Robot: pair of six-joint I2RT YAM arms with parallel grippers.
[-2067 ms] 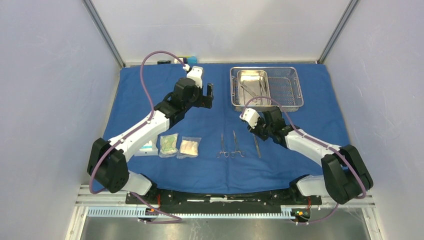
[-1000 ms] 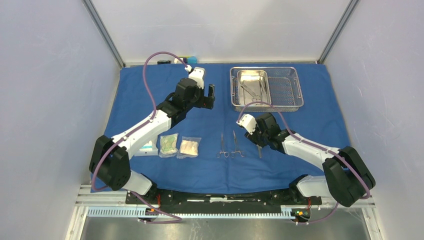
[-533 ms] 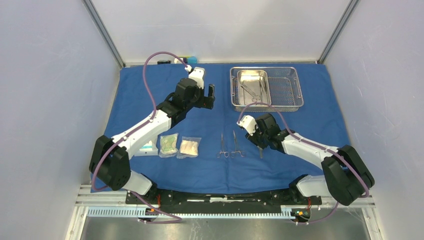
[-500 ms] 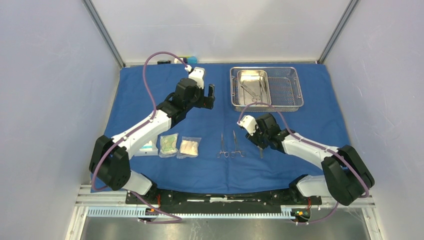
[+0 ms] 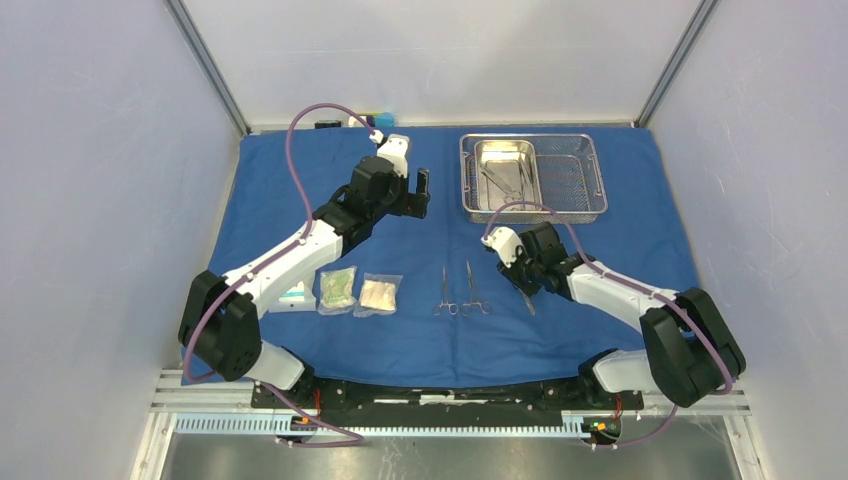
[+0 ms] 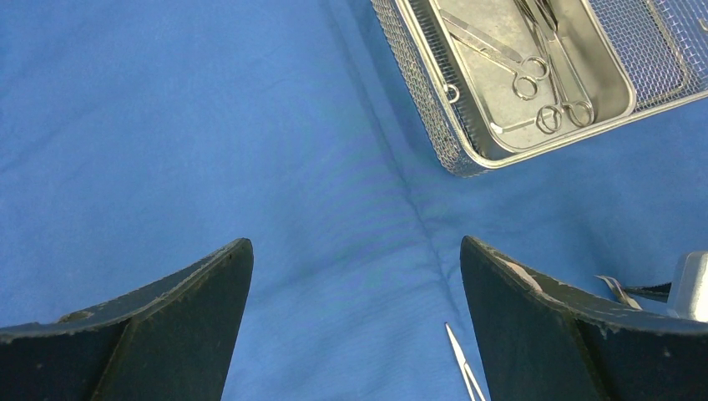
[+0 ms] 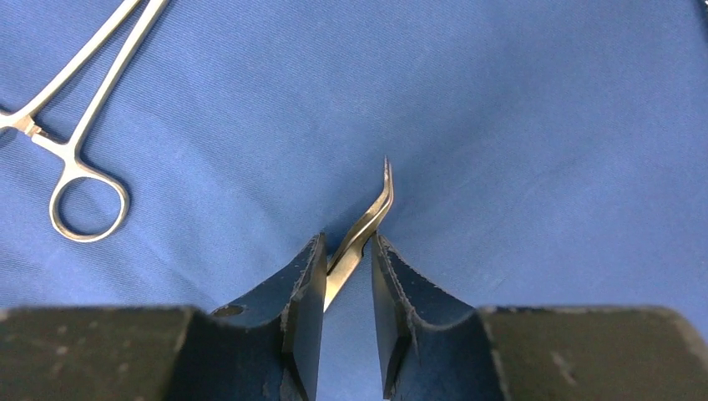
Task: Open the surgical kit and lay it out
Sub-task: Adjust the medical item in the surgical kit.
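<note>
1. Far left: 3 small clear packets (image 5: 337, 289) sit in a row on the large blue cloth wrap (image 5: 290, 180). The leftmost is half hidden under the left arm (image 5: 290, 262).
2. The left gripper (image 6: 355, 251) hangs above bare cloth with its jaws spread wide, holding nothing.
3. Centre: 2 ring-handled steel forceps (image 5: 472, 290) lie side by side, near the right gripper (image 7: 347, 241).
4. That gripper is low over the cloth, jaws narrowed around a slim curved metal instrument (image 7: 377, 200) that leans on one pad. Whether it is clamped, I cannot tell.
5. Behind it, well apart, is the rectangular steel mesh tray (image 5: 462, 180). Its inner pan (image 6: 501, 104) holds several scissor-like instruments (image 6: 547, 92).
</note>
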